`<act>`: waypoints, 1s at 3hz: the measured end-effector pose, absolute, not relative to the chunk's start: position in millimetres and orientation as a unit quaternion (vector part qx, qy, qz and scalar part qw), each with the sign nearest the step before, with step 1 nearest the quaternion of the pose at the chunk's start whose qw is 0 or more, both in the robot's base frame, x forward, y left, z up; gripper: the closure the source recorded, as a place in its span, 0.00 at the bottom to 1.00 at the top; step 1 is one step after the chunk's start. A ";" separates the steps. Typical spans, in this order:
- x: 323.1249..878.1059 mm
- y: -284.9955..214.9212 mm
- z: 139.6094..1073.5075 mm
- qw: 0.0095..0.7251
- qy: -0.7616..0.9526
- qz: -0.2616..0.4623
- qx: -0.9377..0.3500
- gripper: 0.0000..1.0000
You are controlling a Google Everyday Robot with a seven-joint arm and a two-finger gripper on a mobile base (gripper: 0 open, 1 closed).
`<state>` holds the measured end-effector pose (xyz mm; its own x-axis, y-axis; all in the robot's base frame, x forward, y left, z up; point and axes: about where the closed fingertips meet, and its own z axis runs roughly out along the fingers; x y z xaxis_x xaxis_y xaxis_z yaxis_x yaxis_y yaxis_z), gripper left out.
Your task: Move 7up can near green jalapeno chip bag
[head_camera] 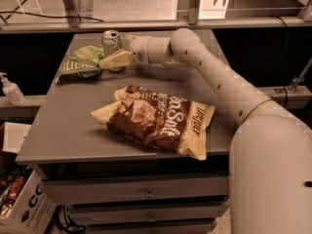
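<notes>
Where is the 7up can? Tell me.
In the camera view, the 7up can stands at the table's far left, right beside the green jalapeno chip bag, with the gripper right in front of it.

Grey table (63, 126) carrying three items: green jalapeno chip bag (80, 63) lying far-left, 7up can (112, 42) standing just beside it, large brown-and-cream chip bag (156, 121) lying centre. Gripper (114, 60) hanging just in front of the can.

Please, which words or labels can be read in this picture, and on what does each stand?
"Salt": big pale letters on the large brown chip bag.
"C": on the cardboard box, lower left; the rest is unclear.
Too blurred to read: the lettering on the green jalapeno chip bag and the 7up can.
The tool, beside the can, bears no text.
</notes>
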<state>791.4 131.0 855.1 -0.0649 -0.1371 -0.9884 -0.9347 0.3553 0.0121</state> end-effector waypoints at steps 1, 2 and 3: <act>792.3 132.7 860.6 0.539 0.616 0.390 -0.422 0.00; 790.8 118.7 867.6 0.543 0.614 0.389 -0.420 0.00; 790.1 97.5 880.1 0.544 0.615 0.377 -0.428 0.00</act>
